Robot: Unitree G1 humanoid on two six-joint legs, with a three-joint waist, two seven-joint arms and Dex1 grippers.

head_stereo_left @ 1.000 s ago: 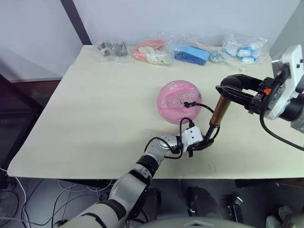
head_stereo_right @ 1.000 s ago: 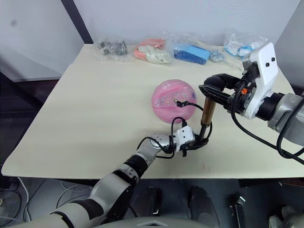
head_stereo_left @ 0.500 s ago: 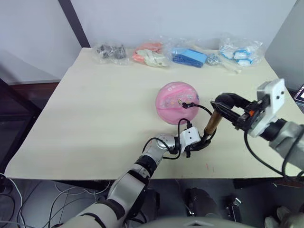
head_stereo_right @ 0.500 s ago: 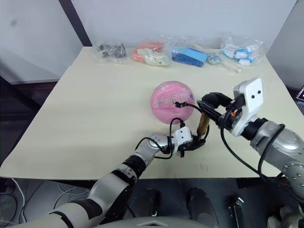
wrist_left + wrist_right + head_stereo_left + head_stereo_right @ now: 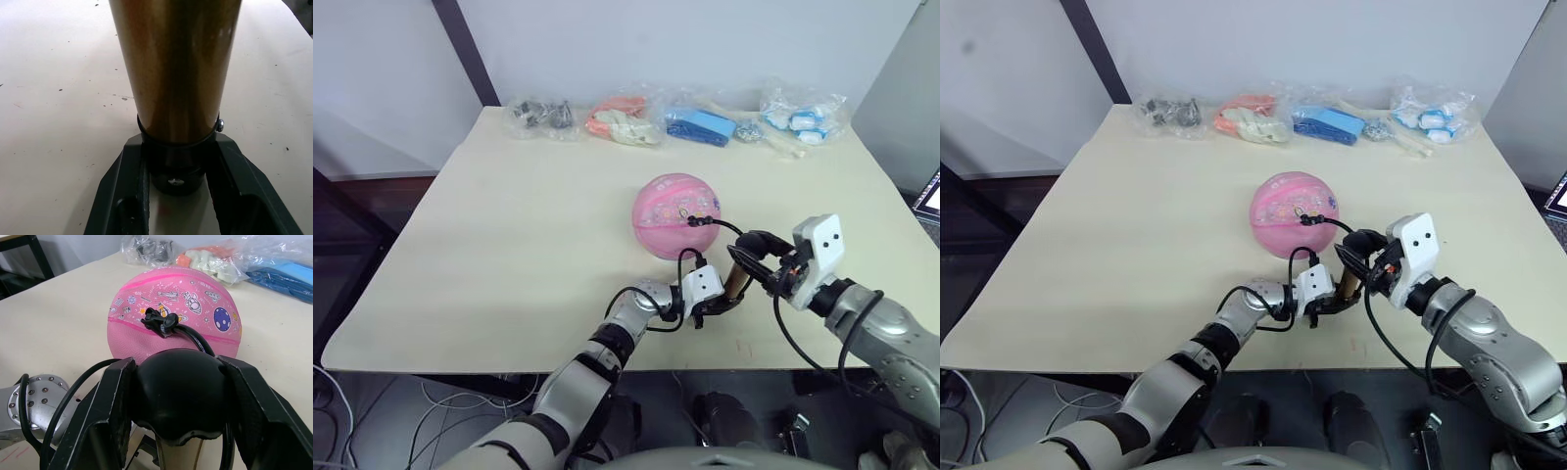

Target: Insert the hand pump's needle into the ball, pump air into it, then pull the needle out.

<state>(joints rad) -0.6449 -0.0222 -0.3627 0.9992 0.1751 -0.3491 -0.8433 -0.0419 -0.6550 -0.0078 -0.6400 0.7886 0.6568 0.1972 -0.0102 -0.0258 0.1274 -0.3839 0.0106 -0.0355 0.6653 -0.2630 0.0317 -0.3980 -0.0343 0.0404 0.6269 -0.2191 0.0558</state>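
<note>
Our left gripper point(image 5: 176, 196) has both fingers point(image 5: 122, 196) pressed on the black bottom end of the hand pump point(image 5: 176, 68), clamped tight, base sitting right at the table point(image 5: 509, 245). Our right gripper point(image 5: 178, 401) has its two fingers point(image 5: 110, 416) closed on either side of the pump's black handle knob, gripping the top.

The pump stands close to upright between the two grippers, gold barrel showing only a short stretch in the head views point(image 5: 1346, 282), near the front edge of the table. Thin black hose point(image 5: 720, 227) loops up from the pump to the ball point(image 5: 677, 213). The black needle fitting point(image 5: 161, 322) sits against the ball's surface, facing the pump; the metal pin itself we cannot make out. The ball rests on the table just behind the pump, not touching either gripper.

Along the far edge lie plastic bags point(image 5: 705, 122) of small items, well apart from the ball.
</note>
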